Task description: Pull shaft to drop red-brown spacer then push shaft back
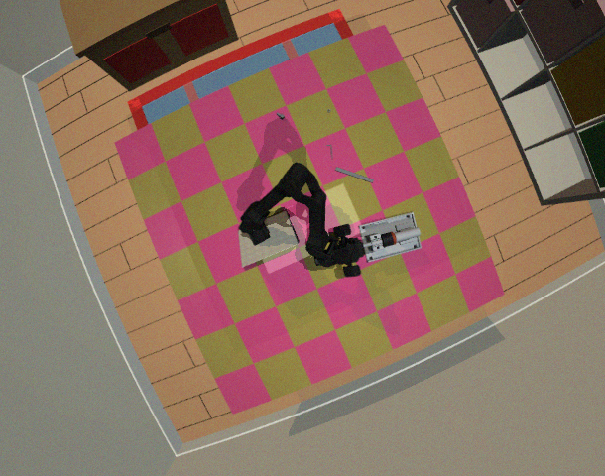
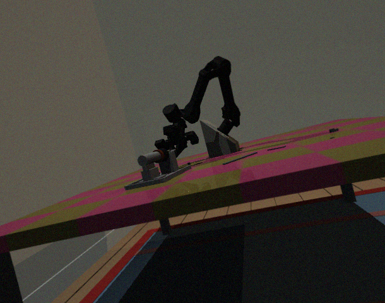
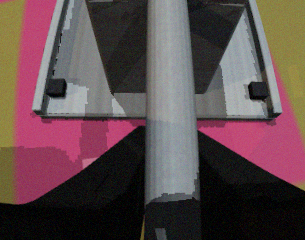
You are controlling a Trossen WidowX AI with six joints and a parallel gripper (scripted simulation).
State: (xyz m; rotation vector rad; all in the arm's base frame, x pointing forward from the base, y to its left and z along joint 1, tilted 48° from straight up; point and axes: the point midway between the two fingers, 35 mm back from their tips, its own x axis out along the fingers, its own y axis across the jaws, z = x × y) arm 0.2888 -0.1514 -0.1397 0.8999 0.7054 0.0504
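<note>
My gripper [image 1: 363, 249] [image 3: 164, 138] is shut on the shaft [image 3: 171, 65], at the end that sticks out past the base tray [image 1: 395, 255] [image 2: 143, 186] [image 3: 92, 117]. The shaft runs lengthwise over the tray. The light grey housing [image 1: 409, 234] [image 2: 148, 158] stands at the tray's far end. The red-brown spacer [image 1: 393, 237] [image 2: 160, 154] shows as a narrow ring against the housing's near face, still in line with the shaft. A dark ring or spacer [image 1: 386, 239] sits beside it on the gripper side. The wrist view hides both rings and the housing.
A dark trapezoid support [image 3: 127, 60] stands under the shaft. A grey rod [image 1: 354, 175] [image 2: 240, 158] and a small dark piece [image 1: 280, 116] [image 2: 333, 130] lie on the checkered surface. A pale wedge [image 1: 267, 247] [image 2: 215, 143] stands by the arm's base.
</note>
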